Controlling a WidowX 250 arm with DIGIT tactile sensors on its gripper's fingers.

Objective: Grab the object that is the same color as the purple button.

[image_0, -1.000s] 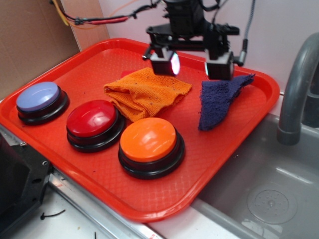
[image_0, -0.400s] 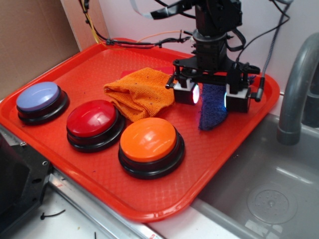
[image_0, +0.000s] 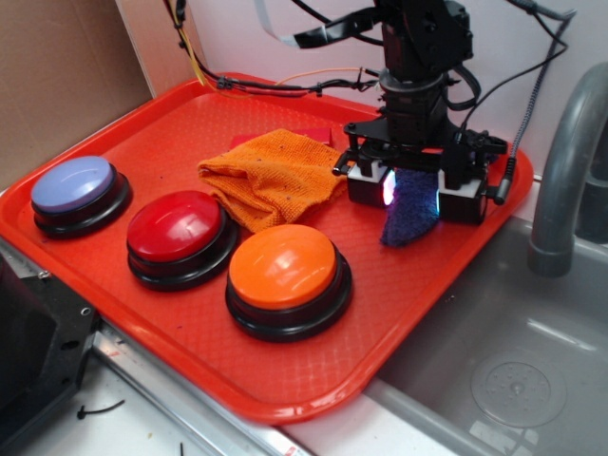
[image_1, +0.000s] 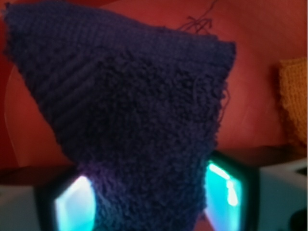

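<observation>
One red tray [image_0: 190, 351] holds three buttons and two cloths. The purple button [image_0: 76, 190] sits at the left end, next to the red button [image_0: 178, 231] and the orange button [image_0: 285, 271]. The orange cloth [image_0: 275, 176] lies in the middle. The gripper [image_0: 414, 195] is down over the purple cloth [image_1: 130, 120], one finger on each side, still a bit open.

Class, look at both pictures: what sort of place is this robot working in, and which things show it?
Probably a mock kitchen sink counter in a lab: a grey faucet over a sink basin, beside a red tray holding cloths and push buttons.
</observation>
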